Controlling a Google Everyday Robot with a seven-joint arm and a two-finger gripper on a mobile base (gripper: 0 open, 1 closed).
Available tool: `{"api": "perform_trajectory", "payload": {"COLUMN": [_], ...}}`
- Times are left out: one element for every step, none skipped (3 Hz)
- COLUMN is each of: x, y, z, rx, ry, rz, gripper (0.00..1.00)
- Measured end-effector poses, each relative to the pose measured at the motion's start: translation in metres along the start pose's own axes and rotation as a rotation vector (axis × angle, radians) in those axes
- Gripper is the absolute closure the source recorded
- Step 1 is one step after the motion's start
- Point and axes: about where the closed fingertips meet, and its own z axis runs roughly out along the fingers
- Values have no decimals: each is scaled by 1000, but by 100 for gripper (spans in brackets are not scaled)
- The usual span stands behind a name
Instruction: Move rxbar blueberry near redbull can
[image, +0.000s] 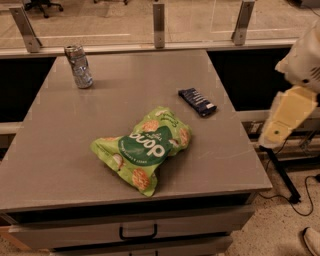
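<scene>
The rxbar blueberry (197, 101), a small dark navy bar, lies flat near the table's right edge. The redbull can (79, 66), slim and silver-grey, stands upright at the table's far left corner. The two are far apart, with a green bag in front of them. My gripper (285, 117) hangs on the white arm at the right edge of the camera view, off the table, to the right of the bar and above the floor. It touches nothing.
A large green crinkly chip bag (145, 147) lies in the middle of the grey table (60, 160). A glass barrier with metal posts (159, 25) runs behind the table. Drawers with a handle (137, 233) sit below the front edge. Cables lie on the floor at right.
</scene>
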Motion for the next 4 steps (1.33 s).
{"api": "perform_trajectory", "payload": {"x": [-16,-45,-71,-73], "y": [-36,-71,-104,-104], "z": [50,110,159,164], "rx": [58,85,82,82], "ry": [58,113,134,131], "rz": [106,187,349,431], "gripper": [0,0,0,0]}}
